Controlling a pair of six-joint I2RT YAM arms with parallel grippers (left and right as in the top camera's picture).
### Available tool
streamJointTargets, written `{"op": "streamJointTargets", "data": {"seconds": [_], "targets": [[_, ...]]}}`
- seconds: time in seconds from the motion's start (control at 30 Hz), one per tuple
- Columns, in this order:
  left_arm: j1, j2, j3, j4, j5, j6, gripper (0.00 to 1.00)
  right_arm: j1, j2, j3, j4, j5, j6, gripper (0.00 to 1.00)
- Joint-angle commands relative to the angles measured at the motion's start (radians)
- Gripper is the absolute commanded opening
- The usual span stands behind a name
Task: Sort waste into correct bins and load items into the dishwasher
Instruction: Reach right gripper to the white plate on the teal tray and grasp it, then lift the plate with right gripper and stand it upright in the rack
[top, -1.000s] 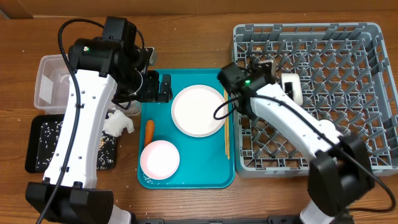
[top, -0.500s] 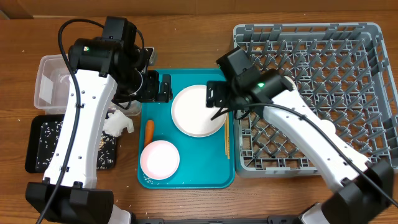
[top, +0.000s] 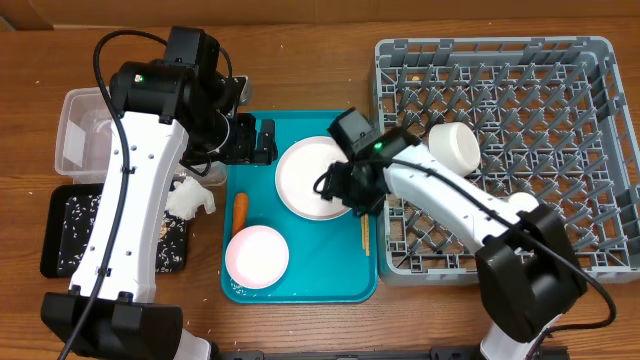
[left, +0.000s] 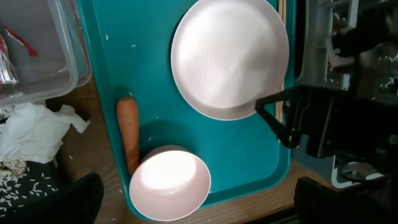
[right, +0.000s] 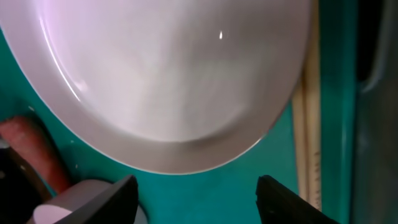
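Wooden bench, teal tray at centre: pink bowl at 7 o'clock, carrot at 9, white plate at 1 beneath the right jaws, spread apart. Grey rack at 3 holds a white cup. Left jaws gape empty at 11.

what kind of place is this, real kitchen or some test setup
Most likely a staged dish-clearing test bench, not a real kitchen: a robot arm over a wooden table, a grey dish rack, and a teal tray holding plates and a carrot.
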Motion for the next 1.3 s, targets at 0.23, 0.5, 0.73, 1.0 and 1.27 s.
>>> {"op": "streamJointTargets", "data": {"seconds": [0.23, 0.5, 0.73, 1.0, 1.27], "targets": [[-0.006, 0.002, 0.013, -0.002, -0.002, 0.008, 1.0, 0.055, 0.001, -0.18, 0.235, -0.032, 0.21, 0.53], [-0.006, 0.002, 0.013, -0.002, -0.002, 0.008, 1.0, 0.051, 0.001, -0.266, 0.338, -0.007, 0.253, 0.33], [-0.006, 0.002, 0.013, -0.002, -0.002, 0.008, 1.0, 0.051, -0.016, -0.172, 0.291, 0.004, 0.041, 0.04], [-0.006, 0.002, 0.013, -0.002, -0.002, 0.008, 1.0, 0.044, -0.043, 0.031, 0.058, 0.137, -0.061, 0.04], [-0.006, 0.002, 0.013, -0.002, -0.002, 0.008, 1.0, -0.027, -0.045, 0.296, -0.183, 0.426, -0.117, 0.04]]}}
